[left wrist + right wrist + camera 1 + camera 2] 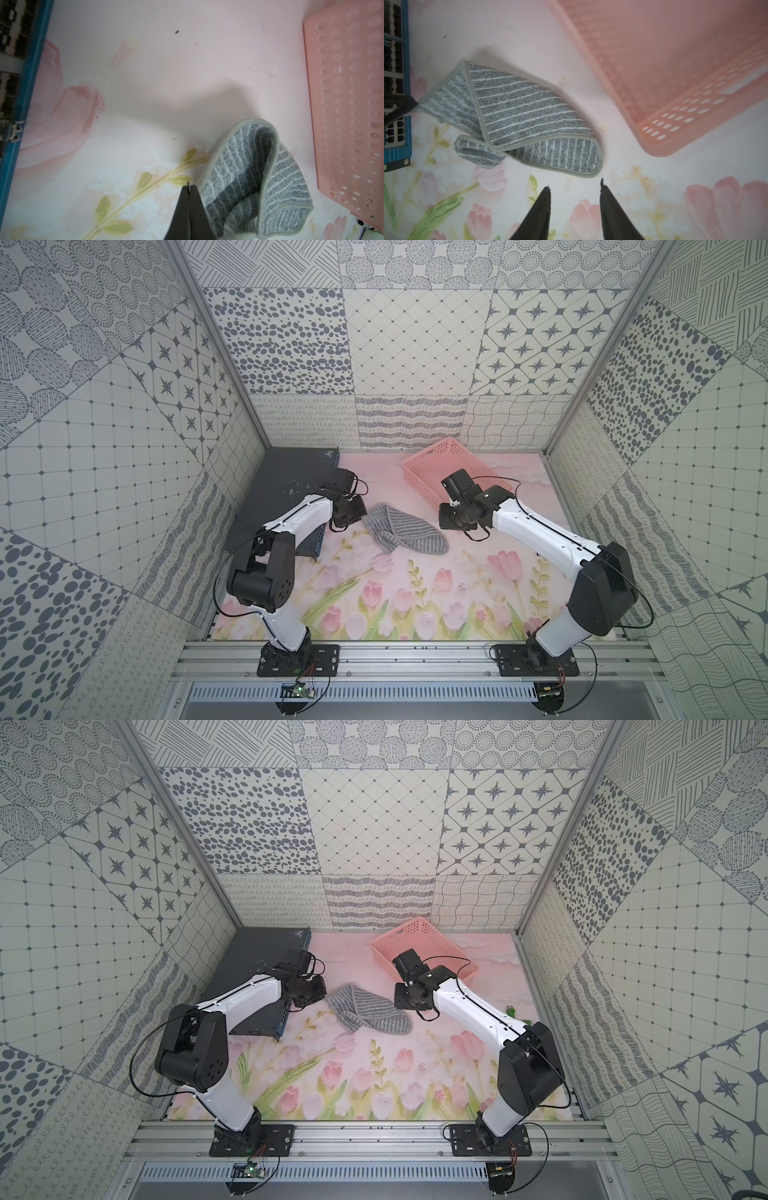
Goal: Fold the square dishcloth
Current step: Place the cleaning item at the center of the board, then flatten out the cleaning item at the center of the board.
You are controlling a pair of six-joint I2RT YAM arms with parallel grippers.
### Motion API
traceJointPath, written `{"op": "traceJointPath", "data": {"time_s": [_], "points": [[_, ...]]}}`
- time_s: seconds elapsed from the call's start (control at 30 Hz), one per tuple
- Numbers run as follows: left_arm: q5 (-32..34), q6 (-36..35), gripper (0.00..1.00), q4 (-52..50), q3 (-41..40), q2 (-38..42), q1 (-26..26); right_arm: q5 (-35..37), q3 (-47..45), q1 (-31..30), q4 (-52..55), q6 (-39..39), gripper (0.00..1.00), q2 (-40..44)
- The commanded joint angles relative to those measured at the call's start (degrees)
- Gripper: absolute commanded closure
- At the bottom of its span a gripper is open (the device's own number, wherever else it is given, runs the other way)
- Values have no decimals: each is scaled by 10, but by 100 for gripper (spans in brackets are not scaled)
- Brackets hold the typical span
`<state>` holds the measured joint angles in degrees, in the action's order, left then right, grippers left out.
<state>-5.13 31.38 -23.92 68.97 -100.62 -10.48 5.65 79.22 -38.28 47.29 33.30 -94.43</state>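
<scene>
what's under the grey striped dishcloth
The floral mat shows all around the dishcloth. Its top flap lies over its own lower layer. Whatever is beneath or between them is covered.

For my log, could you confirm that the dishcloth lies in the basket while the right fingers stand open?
No: the right wrist view shows the dishcloth on the mat beside the basket, not in it. The right fingers do stand open.
</scene>
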Motion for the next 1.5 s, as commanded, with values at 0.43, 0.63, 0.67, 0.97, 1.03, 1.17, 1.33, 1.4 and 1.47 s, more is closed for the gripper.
{"op": "traceJointPath", "data": {"time_s": [0.43, 0.63, 0.67, 0.97, 1.03, 1.17, 1.33, 1.4, 1.47], "points": [[-59, 43, 100, 65, -52, 21, 2, 41, 181, -111, -100, -9, 55, -236], [-63, 49, 100, 75, -58, 21, 2, 48, 185, -114, -102, -6, 46, -261], [-62, 50, 100, 76, -58, 22, 3, 50, 187, -114, -102, -6, 45, -265], [-65, 54, 100, 81, -61, 22, 2, 84, 196, -114, -92, -4, 40, -289], [-64, 53, 100, 81, -61, 23, 2, 92, 199, -114, -86, -5, 41, -296], [-62, 52, 100, 79, -60, 26, 2, 108, 202, -114, -72, -5, 44, -304], [-58, 49, 100, 75, -60, 29, 4, 133, 194, -114, -60, -11, 59, -288], [-56, 46, 100, 74, -59, 32, 6, 142, 188, -114, -58, -16, 70, -277], [-51, 42, 100, 69, -56, 37, 8, 151, 181, -113, -55, -21, 81, -264]]}}
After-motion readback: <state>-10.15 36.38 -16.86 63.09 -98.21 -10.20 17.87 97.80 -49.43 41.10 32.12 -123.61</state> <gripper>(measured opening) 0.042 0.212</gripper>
